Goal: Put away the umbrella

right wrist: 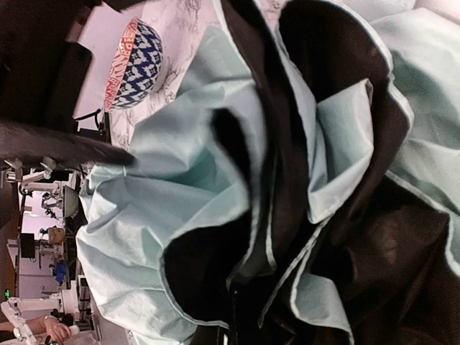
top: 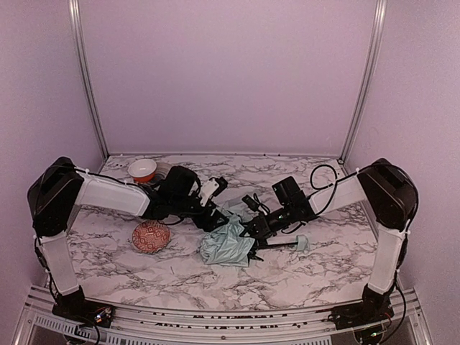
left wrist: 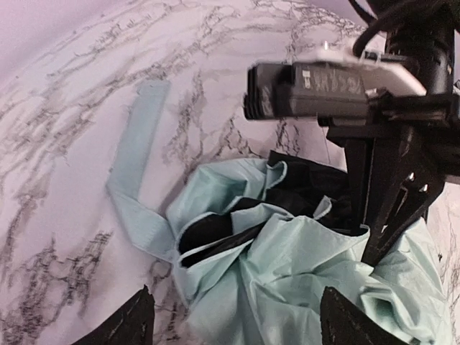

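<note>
- Centrally, a crumpled pale mint-green folding umbrella point(top: 226, 246) lay on the marbled table point(top: 144, 277).
- Left gripper point(left wrist: 237, 323) gaped open above it; right gripper point(left wrist: 370, 248) was clamped on its fabric.
- Thin cloth could slip free, letting the folds spring apart.

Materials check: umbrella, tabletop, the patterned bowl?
Umbrella: thin fabric, matte mint outside, black lining; it crumples in soft folds with hemmed edges. Table: marble-look, grey veins on white, smooth; stone or printed laminate, can't tell. Bowl: likely glazed ceramic, painted red pattern; could be melamine.
</note>
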